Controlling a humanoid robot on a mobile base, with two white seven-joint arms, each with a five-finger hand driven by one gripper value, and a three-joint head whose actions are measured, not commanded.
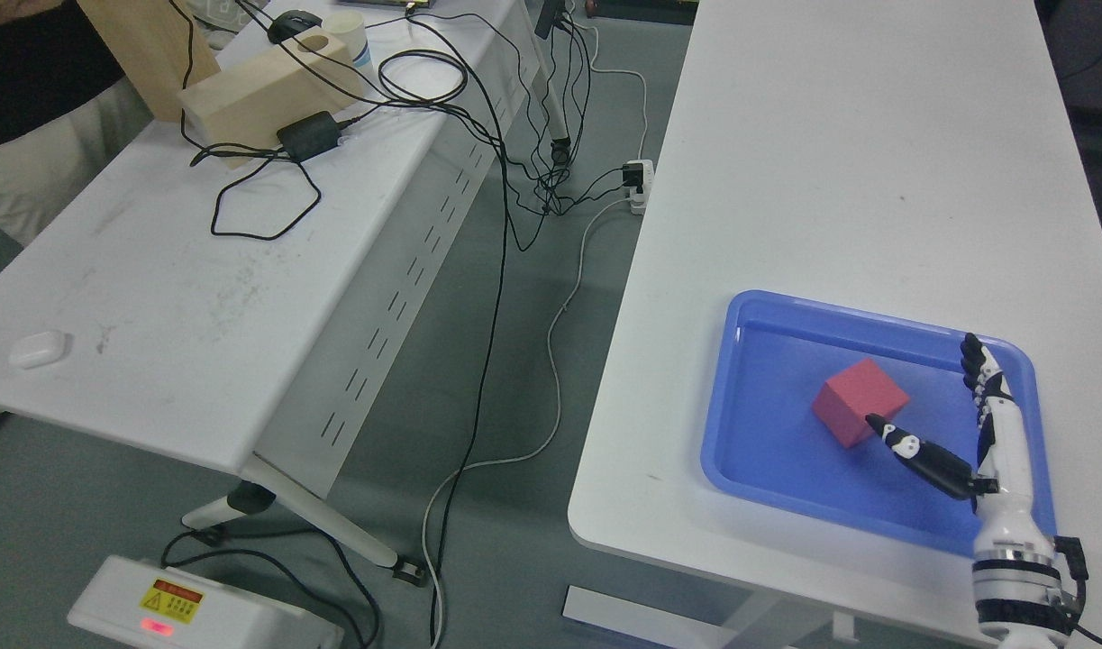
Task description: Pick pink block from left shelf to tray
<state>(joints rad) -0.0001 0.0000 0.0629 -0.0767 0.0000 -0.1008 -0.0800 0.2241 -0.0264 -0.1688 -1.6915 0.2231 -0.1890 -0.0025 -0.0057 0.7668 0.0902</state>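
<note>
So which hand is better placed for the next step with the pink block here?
Right. The right hand is over the blue tray, fingers spread, thumb tip by the pink block already lying in the tray; likely it just needs to withdraw. The left hand is not in view.

- The tray [722, 433] looks like smooth blue plastic with a slight gloss along its rim.
- The block [852, 401] inside it is matt and pinkish red, with flat even faces.
- The right hand [983, 433] has glossy white and black hard shells and a shiny metal ring at the wrist.
- The right surface [830, 180] is smooth matt white.
- The left surface [172, 297] is white too, but scuffed and speckled with dark marks.
- The box [262, 95] looks like pale, unpainted wood.
- The cables [496, 270] are black and white, rubbery.
</note>
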